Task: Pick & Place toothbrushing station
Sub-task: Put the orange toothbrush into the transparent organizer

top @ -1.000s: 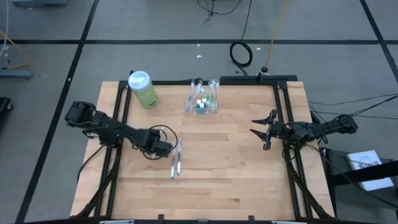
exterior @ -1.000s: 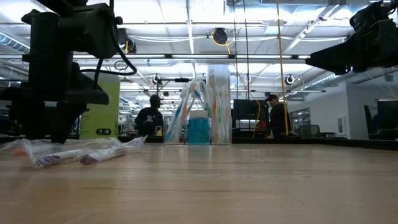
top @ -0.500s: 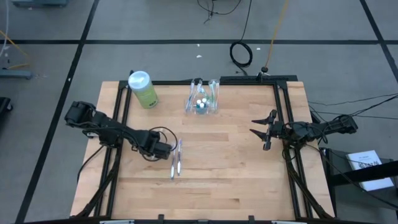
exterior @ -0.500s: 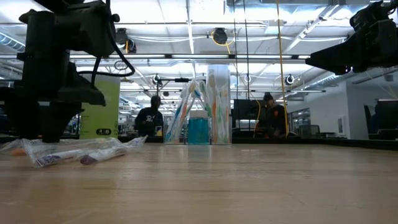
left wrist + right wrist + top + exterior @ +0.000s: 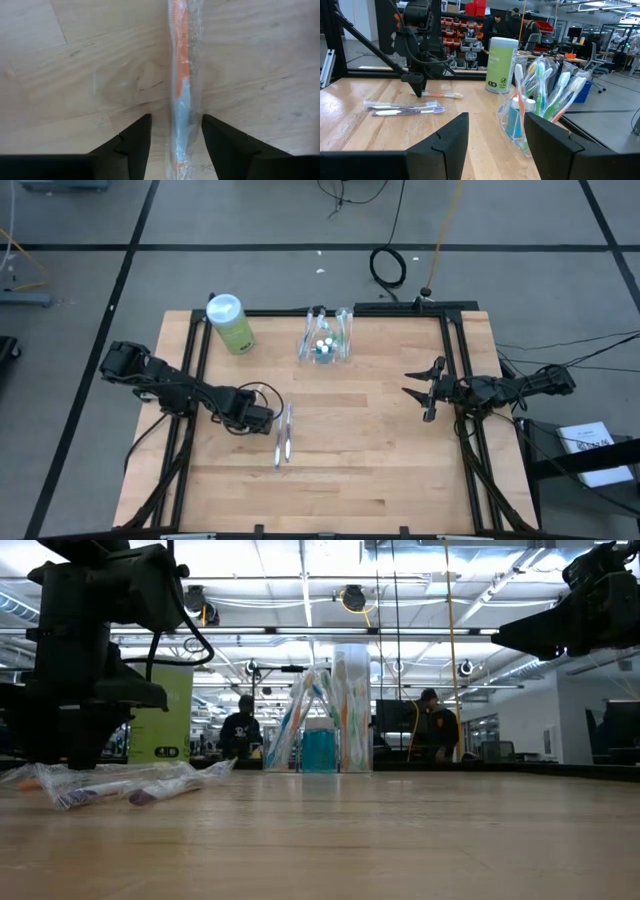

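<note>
The toothbrushing station (image 5: 327, 340), a small clear holder with several toothbrushes standing in it, rests upright near the table's far edge. It also shows in the low view (image 5: 325, 720) and the right wrist view (image 5: 535, 110). My left gripper (image 5: 264, 418) is open at the table's left middle and points down. Its fingers stand on either side of a wrapped orange-and-blue toothbrush (image 5: 181, 75) that lies flat on the wood. My right gripper (image 5: 415, 392) is open and empty at the table's right side, above the table.
A light-green bottle with a white cap (image 5: 230, 323) stands at the far left. Two more wrapped toothbrushes (image 5: 283, 438) lie just right of my left gripper. Bare wood lies between the two grippers and along the near edge. People stand in the room beyond the table.
My left gripper has come down slightly and stays open over the wrapped toothbrush. The toothbrushes, the station and the bottle lie as before.
</note>
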